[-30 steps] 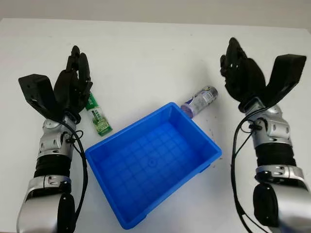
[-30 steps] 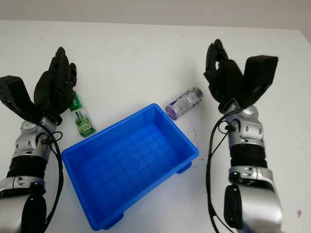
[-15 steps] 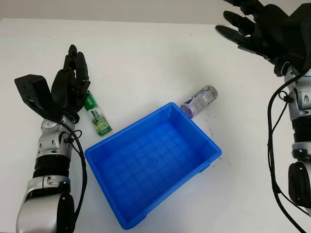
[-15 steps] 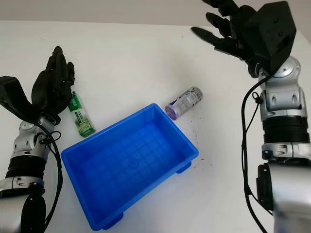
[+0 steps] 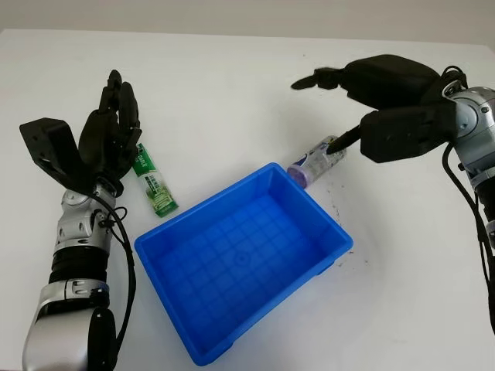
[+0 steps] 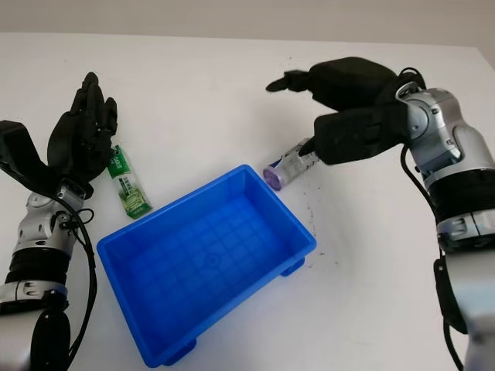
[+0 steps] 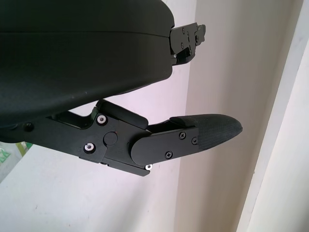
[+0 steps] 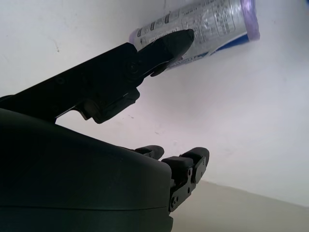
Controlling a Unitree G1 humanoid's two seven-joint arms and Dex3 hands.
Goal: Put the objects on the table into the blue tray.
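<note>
Your right hand (image 5: 363, 104) hangs over the bottle (image 5: 317, 161), open and holding nothing. One lower finger covers the bottle's far end, so you cannot tell whether that fingertip touches it. In the right wrist view the same finger crosses the bottle's label (image 8: 203, 21), and the print is too small to read. The bottle lies on its side on the white bench (image 5: 232, 93), its purple cap (image 5: 298, 174) just beside the far corner of the blue tray (image 5: 309, 212). Contact with the rim is hard to make out.

The green packet (image 5: 155, 185) lies flat on the bench left of the tray, its upper end hidden behind your left hand (image 5: 108, 143). That hand is open, holding nothing, upright beside the packet.
</note>
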